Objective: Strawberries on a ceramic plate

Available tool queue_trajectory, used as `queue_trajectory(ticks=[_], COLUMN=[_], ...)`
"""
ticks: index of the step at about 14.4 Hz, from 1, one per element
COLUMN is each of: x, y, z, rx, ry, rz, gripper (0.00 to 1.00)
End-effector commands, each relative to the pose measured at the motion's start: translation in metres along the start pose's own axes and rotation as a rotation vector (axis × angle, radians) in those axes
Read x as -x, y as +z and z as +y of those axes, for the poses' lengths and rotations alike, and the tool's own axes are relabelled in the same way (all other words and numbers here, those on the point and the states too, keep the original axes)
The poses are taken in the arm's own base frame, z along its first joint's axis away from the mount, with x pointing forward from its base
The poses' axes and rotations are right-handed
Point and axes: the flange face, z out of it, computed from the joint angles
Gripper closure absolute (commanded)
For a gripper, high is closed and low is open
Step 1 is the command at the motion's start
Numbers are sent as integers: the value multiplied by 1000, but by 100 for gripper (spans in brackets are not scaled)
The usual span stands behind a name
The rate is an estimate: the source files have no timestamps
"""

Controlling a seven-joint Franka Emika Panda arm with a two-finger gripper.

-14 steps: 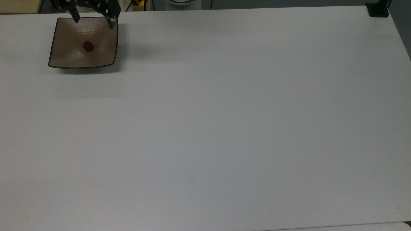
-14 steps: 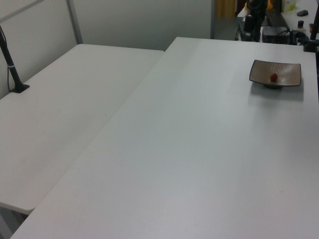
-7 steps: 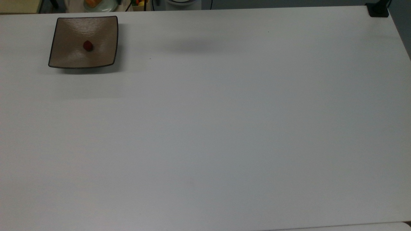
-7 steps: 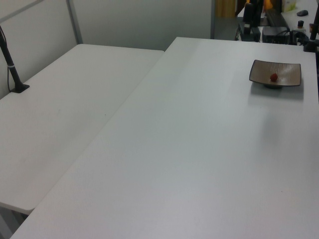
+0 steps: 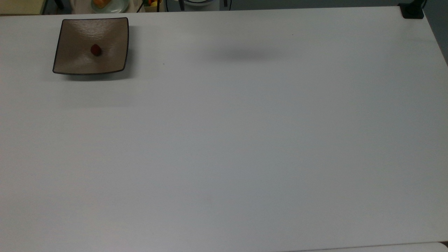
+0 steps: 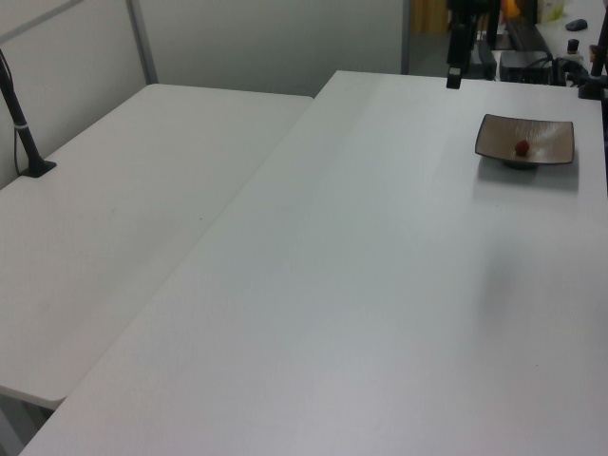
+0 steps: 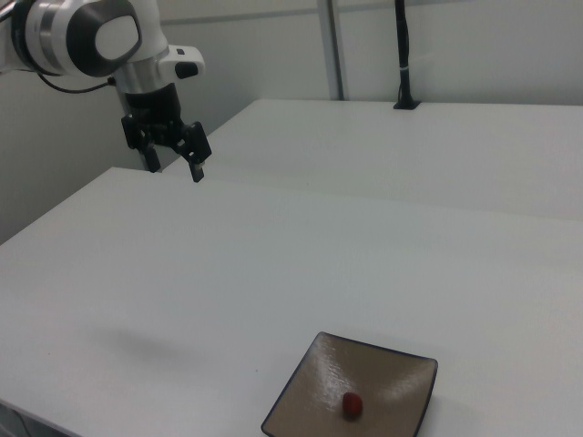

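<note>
One strawberry (image 5: 96,50), one square ceramic plate (image 5: 77,59). One robot arm (image 7: 86,36), one gripper (image 7: 175,167) with two fingers. Two white counters: the main counter (image 5: 245,140) and a second counter (image 6: 114,218) beside it. One black post (image 7: 402,55) on the second counter.

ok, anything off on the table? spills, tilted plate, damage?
Nothing stands out. The strawberry sits near the middle of the brown plate, which lies flat and whole on the white table. The pincer hangs open above the table, apart from both.
</note>
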Motion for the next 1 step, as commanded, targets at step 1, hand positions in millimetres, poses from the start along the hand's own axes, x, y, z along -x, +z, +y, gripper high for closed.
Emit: queue_trajectory(ticks=[1], x=[-5], y=[2], z=[-3], rx=[-21], ry=[0], rz=[21], gripper=[0])
